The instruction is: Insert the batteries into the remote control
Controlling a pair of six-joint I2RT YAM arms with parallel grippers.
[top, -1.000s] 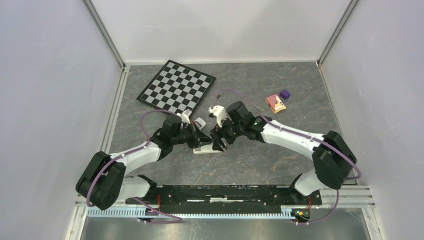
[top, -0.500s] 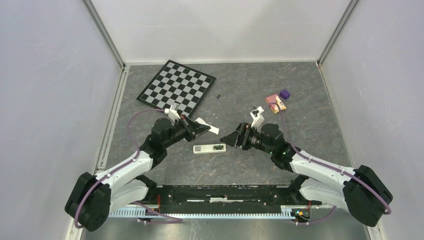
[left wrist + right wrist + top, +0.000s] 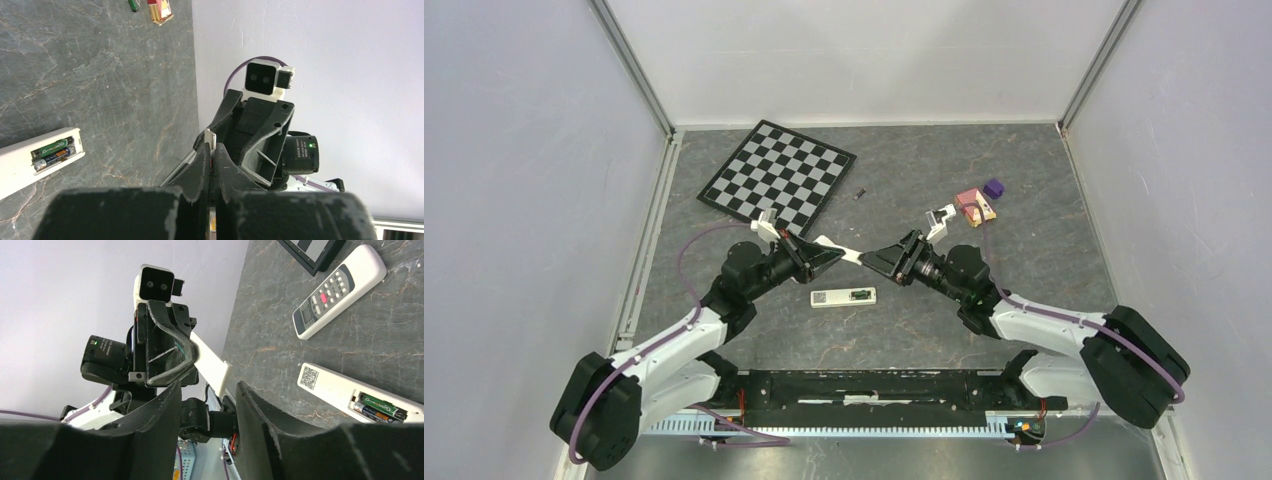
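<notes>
The white remote control point(image 3: 844, 296) lies face down on the table with its compartment uncovered. One battery point(image 3: 380, 405) with green wrap and one with dark wrap lie side by side in it, also seen in the left wrist view as batteries point(image 3: 52, 152) in the remote control point(image 3: 25, 165). My left gripper point(image 3: 834, 253) hovers above the remote, shut on a thin white cover plate point(image 3: 212, 139). My right gripper point(image 3: 871, 258) faces it tip to tip, open. The plate's free end point(image 3: 212, 365) sits just above the gap of my right gripper point(image 3: 207, 390), and nothing is gripped there.
A chessboard point(image 3: 779, 175) lies at the back left. A small dark cylinder point(image 3: 860, 192) lies loose behind the arms. A pink-orange box point(image 3: 975, 206) and a purple cube point(image 3: 993, 187) sit at the back right. A second remote point(image 3: 340, 290), buttons up, lies near the board.
Both grippers have lifted off the remote. The left one came away with the white plate. The right arm pulled back, then turned to face the left gripper, its jaws narrowing.
</notes>
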